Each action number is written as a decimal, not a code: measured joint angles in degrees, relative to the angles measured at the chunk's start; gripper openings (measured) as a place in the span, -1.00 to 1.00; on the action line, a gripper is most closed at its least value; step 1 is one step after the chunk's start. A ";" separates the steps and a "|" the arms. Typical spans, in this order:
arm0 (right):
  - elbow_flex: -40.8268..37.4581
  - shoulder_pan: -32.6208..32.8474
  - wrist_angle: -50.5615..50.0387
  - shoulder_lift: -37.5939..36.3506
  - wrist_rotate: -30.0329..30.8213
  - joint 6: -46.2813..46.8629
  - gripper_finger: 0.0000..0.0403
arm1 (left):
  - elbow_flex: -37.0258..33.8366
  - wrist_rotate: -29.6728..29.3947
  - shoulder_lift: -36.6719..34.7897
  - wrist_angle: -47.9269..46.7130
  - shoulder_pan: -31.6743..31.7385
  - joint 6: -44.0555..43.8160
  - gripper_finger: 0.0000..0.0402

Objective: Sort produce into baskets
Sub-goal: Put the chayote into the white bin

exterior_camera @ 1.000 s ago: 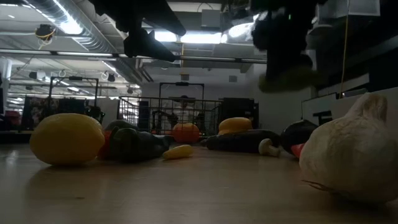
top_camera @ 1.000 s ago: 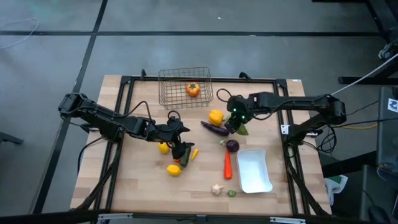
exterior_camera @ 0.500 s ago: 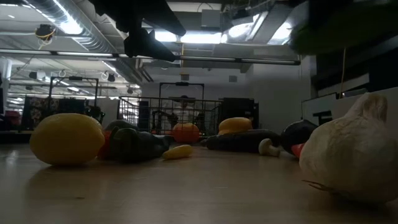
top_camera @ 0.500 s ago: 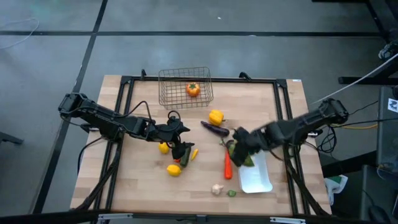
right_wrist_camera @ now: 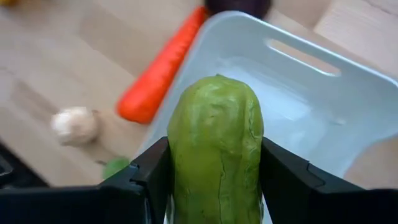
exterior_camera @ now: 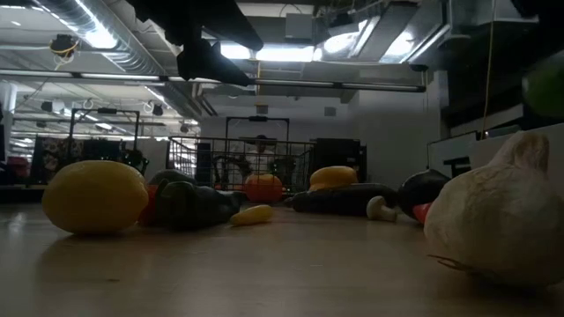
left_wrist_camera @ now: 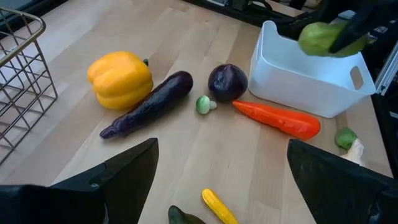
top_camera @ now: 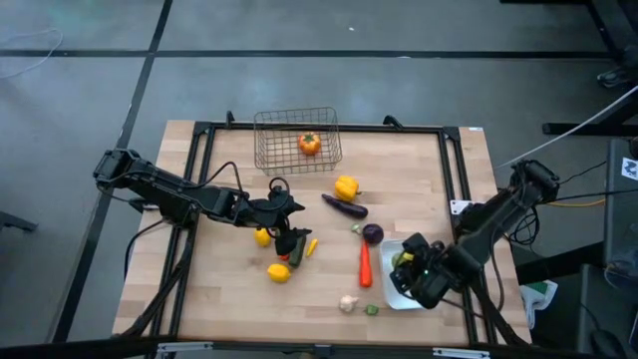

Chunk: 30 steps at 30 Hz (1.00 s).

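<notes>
Corn in its green husk pinched in my right jaws [right_wrist_camera: 214, 168], over the white tray [right_wrist_camera: 323, 106].

The corn hangs above the tray's far part; the tray sits at the desk's [top_camera: 419, 179] right side. An orange carrot [top_camera: 365, 263] lies just beside the tray, with garlic [top_camera: 347, 303] near it. The wire basket [top_camera: 296, 140] at the far edge holds an orange tomato [top_camera: 310, 144]. My left jaws [top_camera: 287, 215] are spread above the lemon [top_camera: 263, 236] cluster.
</notes>
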 joint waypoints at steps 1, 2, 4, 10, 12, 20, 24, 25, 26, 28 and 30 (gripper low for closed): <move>-0.86 0.31 0.24 0.00 0.02 0.85 -0.03 | 0.02 0.00 -0.01 0.01 0.01 0.00 0.75; -1.80 0.35 0.44 0.00 0.00 1.25 -0.03 | 0.02 0.00 -0.01 0.01 -0.01 0.00 0.75; -3.54 0.13 0.93 0.02 0.03 1.32 -0.03 | 0.01 0.00 -0.01 0.01 -0.01 0.00 0.75; -8.57 -0.40 4.28 0.02 0.77 1.32 -0.03 | 0.02 0.00 -0.01 0.01 -0.01 -0.02 0.75; -9.91 -0.40 5.55 0.02 0.94 1.32 -0.03 | 0.02 0.00 -0.01 0.01 0.01 -0.02 0.75; -13.19 -0.40 7.71 0.02 1.03 1.28 -0.03 | 0.00 0.00 -0.01 0.01 0.01 -0.02 0.75; -13.77 -0.39 7.33 0.02 0.99 0.88 -0.03 | 0.02 0.00 0.00 0.01 0.01 -0.02 0.75; -13.77 -0.37 7.39 0.02 0.99 0.87 -0.03 | 0.02 0.00 0.01 0.00 0.01 -0.02 0.75; -13.77 -0.37 7.59 0.02 1.01 0.85 -0.03 | 0.01 0.00 0.00 0.00 0.01 -0.02 0.75; -13.77 -0.37 7.64 0.02 0.97 0.84 -0.03 | 0.02 0.00 -0.01 0.01 0.01 -0.03 0.75; -13.77 -0.29 7.63 0.02 0.96 0.84 -0.03 | 0.02 0.00 0.01 0.01 0.01 -0.03 0.75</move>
